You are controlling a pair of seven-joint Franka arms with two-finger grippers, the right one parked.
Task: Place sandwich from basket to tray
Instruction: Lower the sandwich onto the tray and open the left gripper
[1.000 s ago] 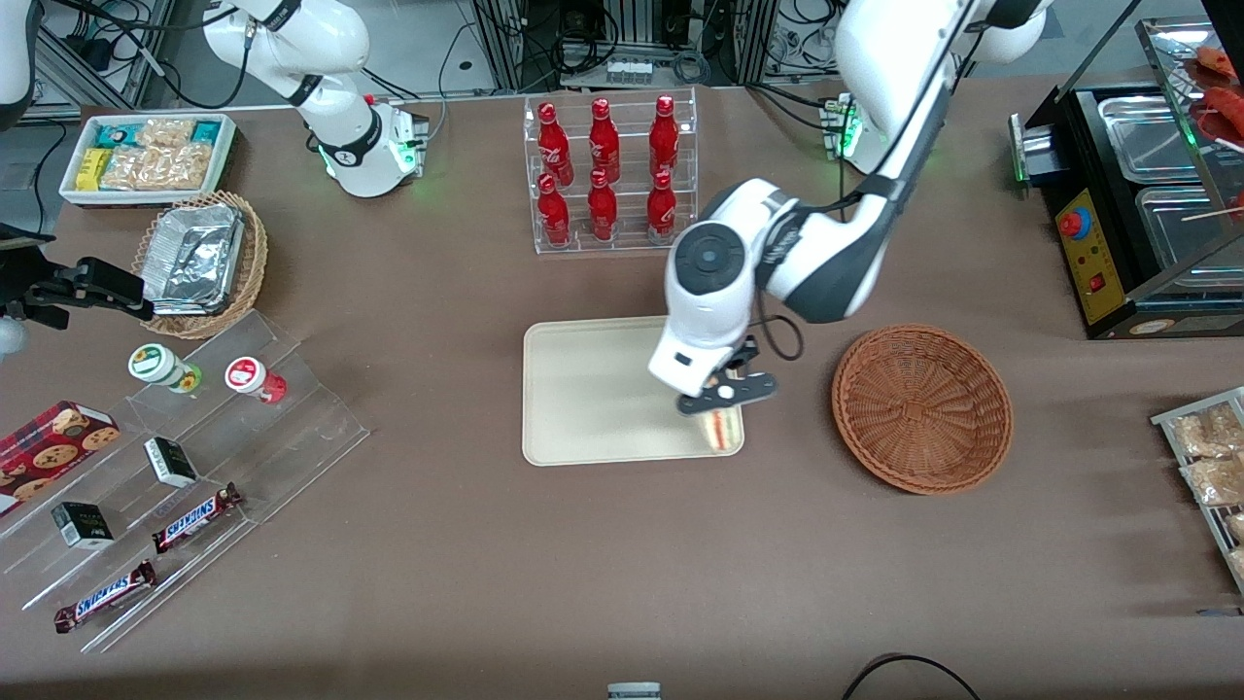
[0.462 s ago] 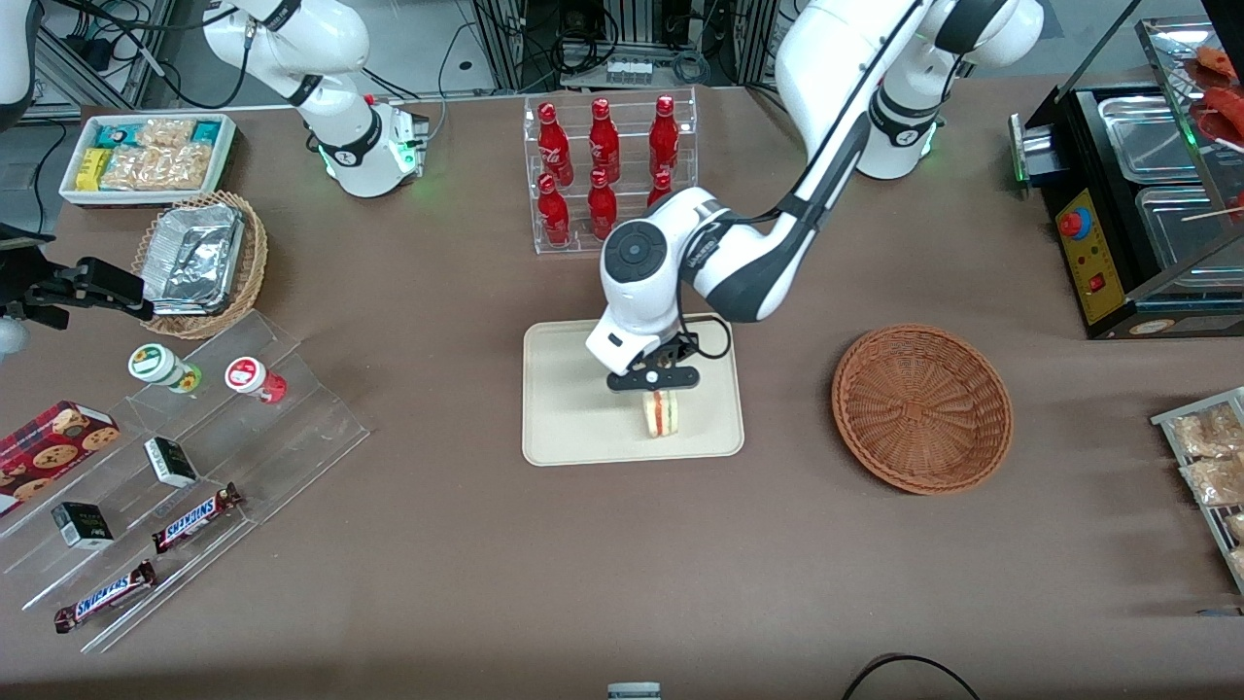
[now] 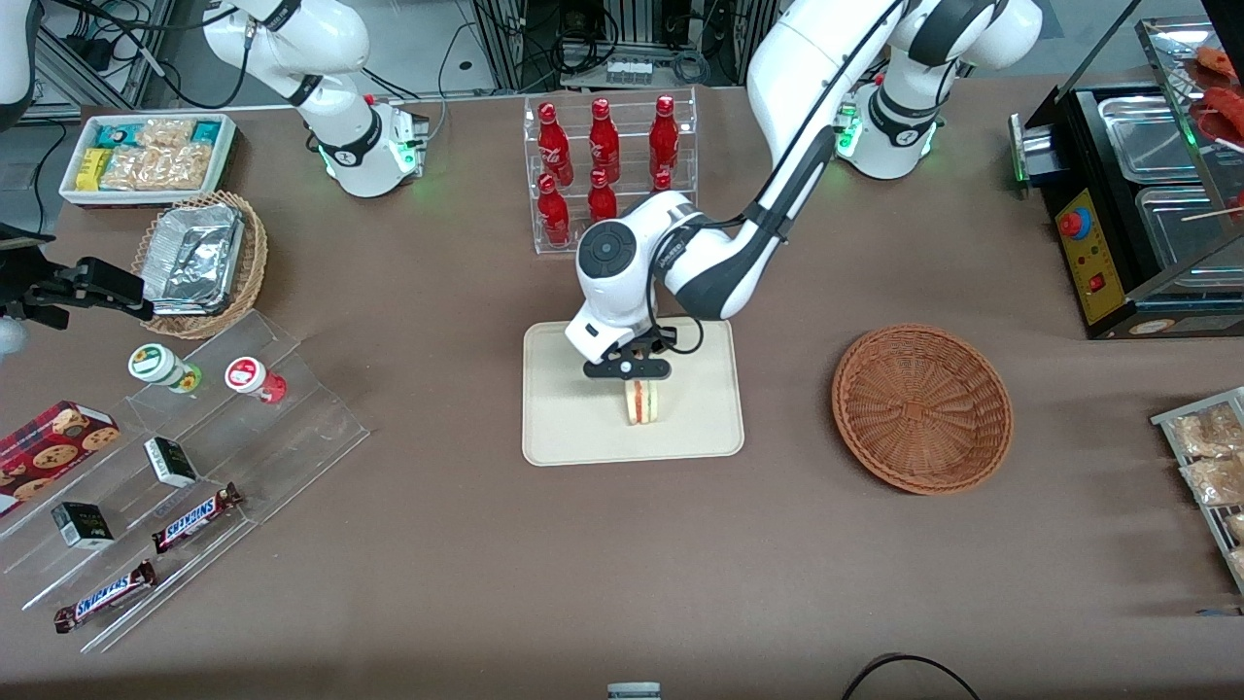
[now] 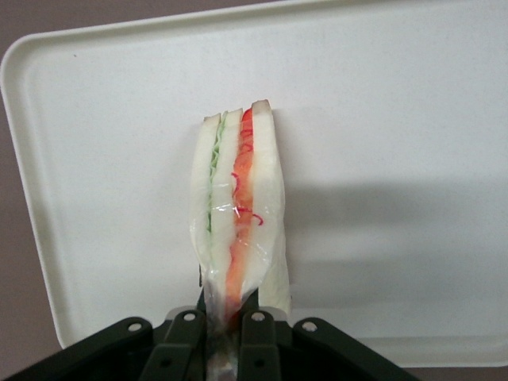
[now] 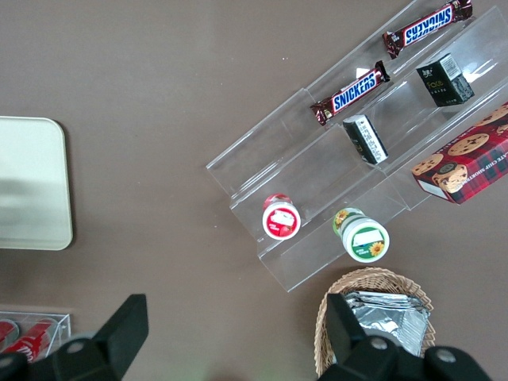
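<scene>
From the front, a brown table (image 3: 622, 544) fills the scene, with cable-strewn racks and the arms' bases along its edge farthest from the camera. Taking the tray (image 3: 573, 428) as the landmark: a clear rack of red bottles (image 3: 607, 170) stands farther from the camera than the tray, the reddish wicker basket (image 3: 921, 408) lies well apart from it toward the working arm's end, and clear tiered shelves with snack bars (image 3: 194, 517) lie toward the parked arm's end. The gripper (image 3: 637, 387) hangs over the tray's middle, pinching the sandwich (image 3: 643, 402), which stands on edge over the tray, though whether it touches is unclear. In the left wrist view, the fingers (image 4: 258, 327) are narrowly closed on one end of the sandwich (image 4: 238, 214), a wrapped wedge of pale bread showing a green layer and a red-orange layer, with the cream tray (image 4: 397, 119) under it. In the right wrist view, only one end of the tray (image 5: 36, 182) shows, with the clear shelves (image 5: 349, 151) well apart from it.
</scene>
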